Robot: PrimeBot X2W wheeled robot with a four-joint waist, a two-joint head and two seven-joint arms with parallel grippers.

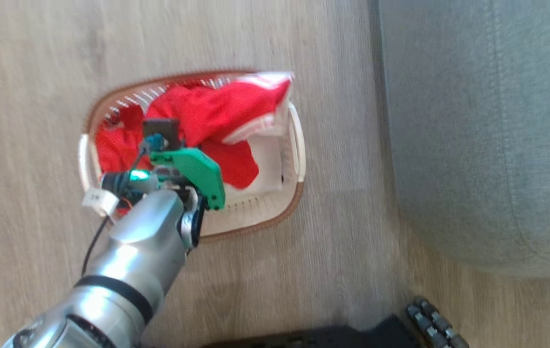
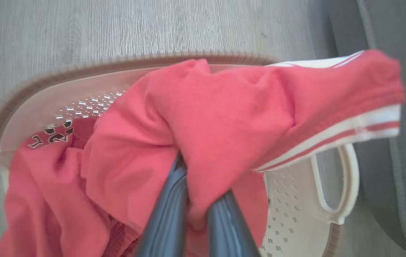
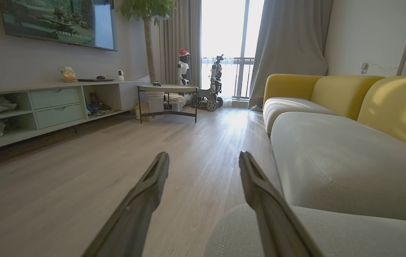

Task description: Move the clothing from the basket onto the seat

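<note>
Red striped garment [image 2: 245,117] sits pinched in the left gripper [image 2: 196,210]; raise it until the cloth draped ahead clears the basket [image 2: 347,200] rim, then carry it to the seat [image 1: 473,145].

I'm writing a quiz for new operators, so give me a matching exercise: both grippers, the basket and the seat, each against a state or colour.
1 left gripper
2 right gripper
3 basket
4 seat

A open, holding nothing
B grey
C shut on clothing
D on the floor, red garments inside

Pairs: 1-C, 2-A, 3-D, 4-B
</note>
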